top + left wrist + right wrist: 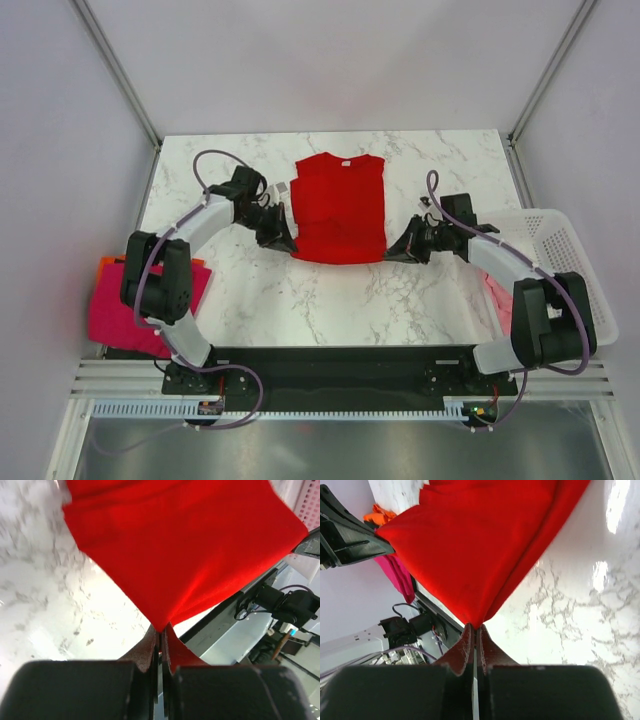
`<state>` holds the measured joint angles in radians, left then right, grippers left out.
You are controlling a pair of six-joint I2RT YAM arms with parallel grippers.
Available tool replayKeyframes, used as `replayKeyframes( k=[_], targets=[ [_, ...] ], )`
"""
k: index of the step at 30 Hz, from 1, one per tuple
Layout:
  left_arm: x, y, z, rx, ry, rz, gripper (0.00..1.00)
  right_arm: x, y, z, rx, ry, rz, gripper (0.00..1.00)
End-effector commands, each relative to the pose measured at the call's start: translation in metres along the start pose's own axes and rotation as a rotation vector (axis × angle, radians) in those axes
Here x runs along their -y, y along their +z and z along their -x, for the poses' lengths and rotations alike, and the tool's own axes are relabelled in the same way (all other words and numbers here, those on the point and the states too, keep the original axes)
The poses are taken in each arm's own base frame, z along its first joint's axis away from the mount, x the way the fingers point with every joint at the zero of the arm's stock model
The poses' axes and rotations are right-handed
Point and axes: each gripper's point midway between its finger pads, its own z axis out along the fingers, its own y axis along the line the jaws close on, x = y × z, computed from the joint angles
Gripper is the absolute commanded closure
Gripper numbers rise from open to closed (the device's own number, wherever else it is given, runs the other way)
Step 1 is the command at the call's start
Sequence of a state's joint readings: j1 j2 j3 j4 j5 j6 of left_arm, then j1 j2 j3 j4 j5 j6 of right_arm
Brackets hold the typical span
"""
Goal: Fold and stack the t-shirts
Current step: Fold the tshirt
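Note:
A bright red t-shirt lies on the marble table, sleeves folded in, neck at the far end. My left gripper is shut on its near left corner, and the cloth fans out from the pinch. My right gripper is shut on its near right corner, and the cloth rises from the fingertips. A magenta shirt with an orange one under it lies at the table's left edge. Pale pink cloth shows inside the basket.
A white perforated plastic basket stands at the right edge of the table. Metal frame posts rise at the far corners. The arm bases sit on a black rail at the near edge.

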<state>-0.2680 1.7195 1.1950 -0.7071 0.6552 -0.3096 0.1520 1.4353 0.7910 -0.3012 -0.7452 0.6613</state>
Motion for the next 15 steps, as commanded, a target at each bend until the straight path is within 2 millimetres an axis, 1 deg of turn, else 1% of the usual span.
replayKeyframes(
  k=[1,2,3,4,5,6,7,8,9,10,11,12,13,14,15],
  targets=[
    [0.005,-0.005,0.047,0.094,0.135,0.021,0.98,-0.022,-0.003,0.04,0.077,-0.078,0.029,1.0],
    [0.013,-0.01,0.062,0.124,0.163,0.02,0.98,-0.02,0.003,0.047,0.07,-0.072,0.022,1.0],
    [0.01,-0.01,0.07,0.136,0.163,0.029,0.98,-0.022,0.004,0.058,0.081,-0.084,0.021,1.0],
    [0.007,-0.005,0.077,0.135,0.168,0.035,0.98,-0.036,0.003,0.077,0.111,-0.119,0.038,1.0],
    [0.012,-0.009,0.093,0.165,0.193,0.035,0.98,-0.032,0.01,0.087,0.106,-0.114,0.032,1.0],
    [0.01,-0.01,0.103,0.181,0.205,0.051,0.98,-0.048,0.008,0.11,0.143,-0.157,0.052,1.0],
    [0.008,-0.01,0.111,0.191,0.217,0.059,0.98,-0.051,0.01,0.121,0.156,-0.179,0.053,1.0],
    [0.008,-0.007,0.128,0.209,0.228,0.061,0.98,-0.043,0.021,0.132,0.148,-0.172,0.04,1.0],
    [0.005,-0.007,0.138,0.222,0.232,0.066,0.98,-0.058,0.018,0.156,0.191,-0.217,0.058,1.0],
    [0.003,-0.004,0.147,0.23,0.24,0.07,0.98,-0.047,0.031,0.167,0.181,-0.214,0.041,1.0],
    [0.002,-0.002,0.166,0.254,0.257,0.074,0.98,-0.047,0.034,0.181,0.202,-0.228,0.041,1.0],
    [0.0,0.003,0.176,0.262,0.264,0.075,0.98,-0.063,0.032,0.202,0.24,-0.27,0.063,1.0],
    [-0.001,0.005,0.185,0.272,0.285,0.076,0.98,-0.062,0.036,0.213,0.249,-0.289,0.064,1.0],
    [0.01,-0.002,0.207,0.324,0.323,0.072,0.98,-0.049,0.051,0.224,0.248,-0.278,0.047,1.0],
    [-0.003,0.015,0.216,0.308,0.324,0.079,0.97,-0.062,0.05,0.241,0.282,-0.308,0.068,1.0]
  ],
)
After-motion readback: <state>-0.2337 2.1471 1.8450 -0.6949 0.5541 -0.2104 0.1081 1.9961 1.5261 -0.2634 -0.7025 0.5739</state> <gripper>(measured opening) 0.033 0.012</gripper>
